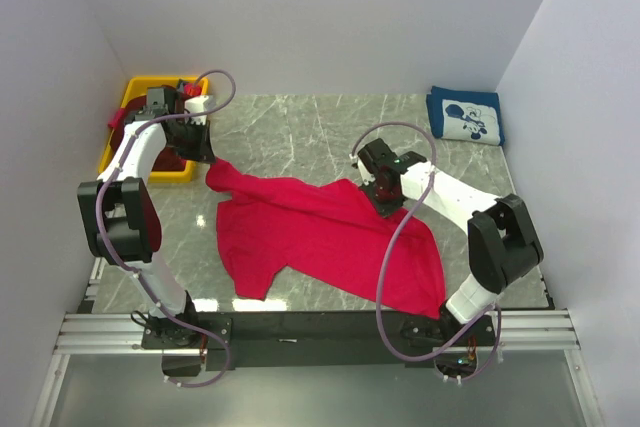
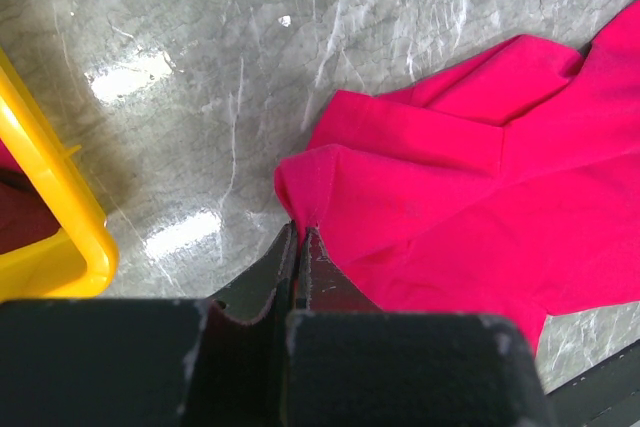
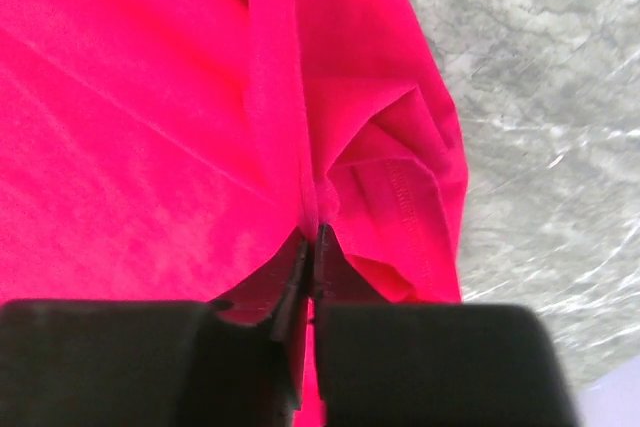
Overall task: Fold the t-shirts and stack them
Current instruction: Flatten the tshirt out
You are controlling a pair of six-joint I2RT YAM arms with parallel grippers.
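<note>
Red tee [image 1: 320, 237]: L gripper [image 2: 300, 232] closed on its corner, R gripper [image 3: 315, 237] closed on a fold

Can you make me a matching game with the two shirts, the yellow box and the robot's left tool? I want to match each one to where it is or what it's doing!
Things:
1. red t-shirt
2. navy t-shirt
3. yellow bin
4. left tool

Places or states:
A. folded, at the far right corner
B. shut, pinching a red corner
C. at the far left
D. spread out, rumpled, mid-table

Pairs: 1-D, 2-A, 3-C, 4-B
</note>
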